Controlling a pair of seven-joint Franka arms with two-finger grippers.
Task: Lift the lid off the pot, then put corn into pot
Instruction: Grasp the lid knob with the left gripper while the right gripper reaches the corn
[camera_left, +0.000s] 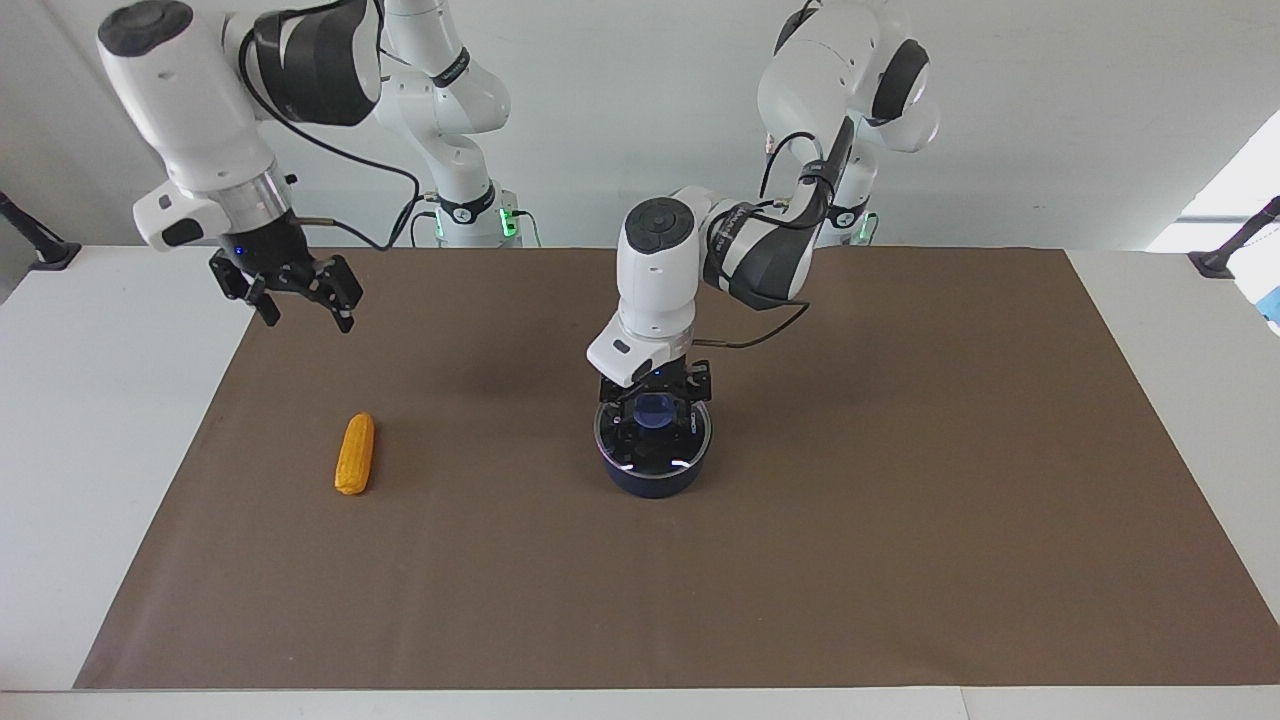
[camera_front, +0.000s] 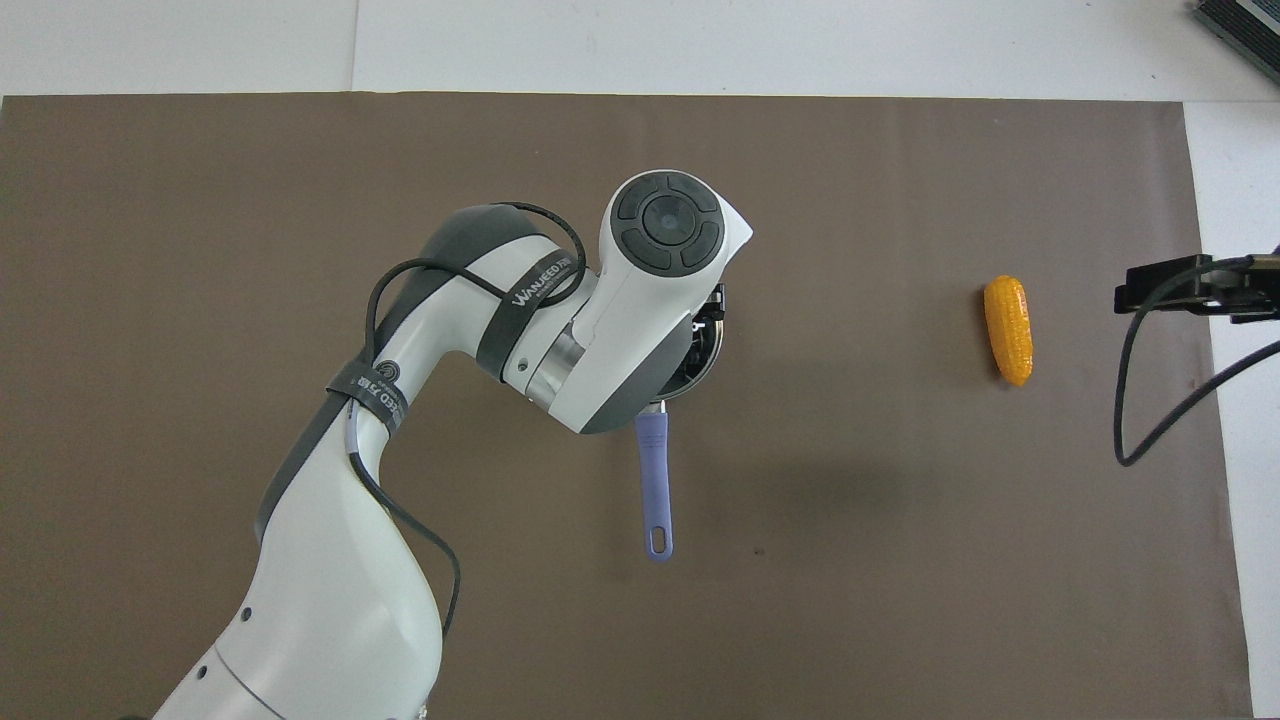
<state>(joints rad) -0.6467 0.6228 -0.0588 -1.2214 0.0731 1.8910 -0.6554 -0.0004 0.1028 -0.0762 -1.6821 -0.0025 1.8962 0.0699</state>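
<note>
Facing view: pot (camera_left: 652, 478), dark blue, mid-surface on brown mat (camera_left: 900, 500); lid (camera_left: 690, 443) seated on it, contents not discernible through the glass. Left gripper (camera_left: 655, 393) down at the lid's blue knob (camera_left: 655, 408), fingers astride it; whether they pinch it cannot be told. Corn (camera_left: 355, 455) lies on the mat toward the right arm's end. Right gripper (camera_left: 298, 295) aloft, fingers spread, empty.

Overhead view: left arm (camera_front: 560, 330) covers most of the pot; handle (camera_front: 653, 480) points toward the robots. Corn (camera_front: 1008, 330) well apart from the pot.
</note>
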